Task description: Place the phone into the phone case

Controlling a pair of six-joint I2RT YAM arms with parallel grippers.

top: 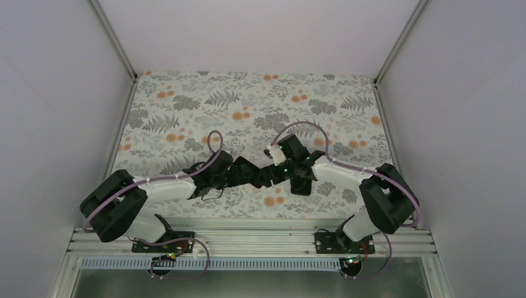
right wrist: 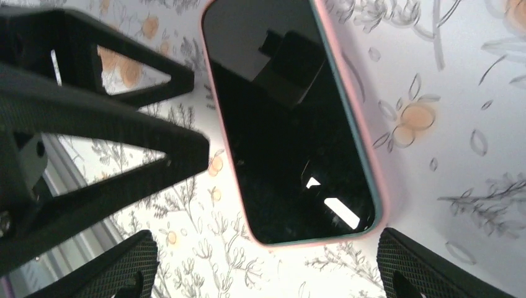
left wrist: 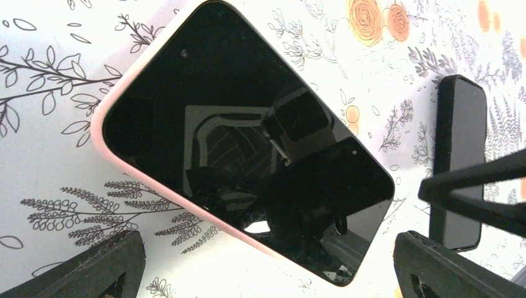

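Left arm (top: 167,186): reaches from its base towards the middle of the table, forearm low and nearly level, wrist looking down on the cloth.
Right arm (top: 347,174): elbow folded out to its own side, forearm reaching inward, so the two wrists meet nose to nose.
Left pincer (left wrist: 267,254): released, jaws spread wide and grasping nothing; both fingertips (left wrist: 93,270) hang above the floral table (left wrist: 56,186).
Right pincer (right wrist: 267,248): released as well, jaws wide apart, nothing between the pads.
Phone (left wrist: 248,155): lies flat and screen up just ahead of the left pincer's tips, turned diagonally to them. It spans most of the gap between the jaws, with no finger seen touching it. Seen from the right pincer, its near short end sits just ahead of the tips and it runs away lengthwise.
Phone case (right wrist: 367,152): pink, wrapped around the phone, which sits inside it. A thin teal edge shows between glass and pink rim on the side by the right pincer's right finger. Whether every corner is pressed home I cannot tell.
Crossing fingers: both fingers (right wrist: 93,124) of the left pincer loom on the left of the right wrist's view, beside the phone.
Black slab (left wrist: 459,155): a flat dark rectangle beyond the left pincer's right finger, apart from the cased phone.
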